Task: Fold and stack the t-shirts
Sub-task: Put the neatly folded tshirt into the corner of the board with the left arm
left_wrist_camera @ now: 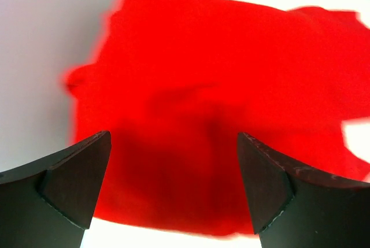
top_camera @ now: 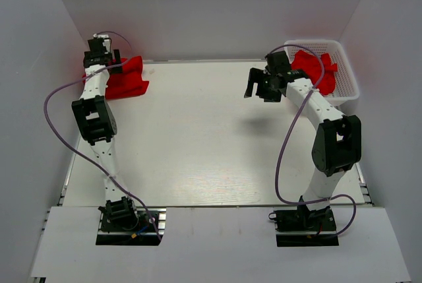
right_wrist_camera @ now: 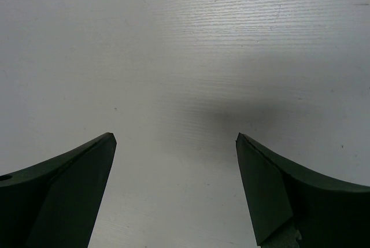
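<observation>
One table (top_camera: 198,131): white, with both arm bases bolted at its near edge.
Walls (top_camera: 217,12): white, closing in the left, far and right sides.
Basket (top_camera: 348,92): white mesh, in the far right corner, close to the right wall.
Left shirt (left_wrist_camera: 231,86): red, a flat folded bundle in the far left corner, just beside the left wall.
Basket shirt (top_camera: 316,68): red, crumpled inside the basket; the right arm's wrist hides part of it from above.
Cables (top_camera: 56,125): purple, looping out from each arm.
Left arm (top_camera: 95,121): stretched straight toward the far left corner, with its wrist over the left shirt's edge.
Right arm (top_camera: 336,141): elbow bent by the right edge, forearm angled back toward the centre.
Left gripper (left_wrist_camera: 173,138): jaws spread wide just over the left shirt, nothing between them; contact cannot be told.
Right gripper (right_wrist_camera: 173,138): jaws spread wide, above bare table, just left of the basket.
</observation>
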`<state>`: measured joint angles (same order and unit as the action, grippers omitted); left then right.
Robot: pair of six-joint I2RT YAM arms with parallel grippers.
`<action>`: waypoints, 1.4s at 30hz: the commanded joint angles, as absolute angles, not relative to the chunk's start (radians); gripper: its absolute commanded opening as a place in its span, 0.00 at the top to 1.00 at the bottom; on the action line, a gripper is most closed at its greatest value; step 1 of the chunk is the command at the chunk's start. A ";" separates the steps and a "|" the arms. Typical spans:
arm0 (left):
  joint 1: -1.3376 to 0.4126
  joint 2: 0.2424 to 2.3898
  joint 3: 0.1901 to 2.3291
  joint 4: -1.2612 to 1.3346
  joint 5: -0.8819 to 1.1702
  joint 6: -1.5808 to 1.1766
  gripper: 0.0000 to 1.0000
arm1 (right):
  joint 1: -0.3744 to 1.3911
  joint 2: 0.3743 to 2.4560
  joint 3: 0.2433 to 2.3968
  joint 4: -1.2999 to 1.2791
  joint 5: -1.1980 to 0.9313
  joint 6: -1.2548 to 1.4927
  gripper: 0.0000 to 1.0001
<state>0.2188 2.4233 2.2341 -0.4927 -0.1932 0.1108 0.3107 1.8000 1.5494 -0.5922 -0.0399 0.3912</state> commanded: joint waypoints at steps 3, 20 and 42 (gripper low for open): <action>0.157 2.241 2.089 -0.474 0.034 0.139 0.00 | 0.319 1.798 1.557 -0.557 -0.092 0.344 0.10; 0.106 2.460 2.315 -0.434 -0.063 0.127 0.58 | 0.310 1.847 1.600 -0.612 0.032 0.314 0.10; 0.124 2.664 2.408 -0.165 -0.058 0.040 0.69 | 0.308 2.055 1.861 -0.726 0.043 0.331 0.10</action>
<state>0.1104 2.6614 2.3589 -0.2722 -0.0643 0.0948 0.3141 2.0384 1.7935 -0.6872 0.0277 0.3321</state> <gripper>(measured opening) 0.312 0.904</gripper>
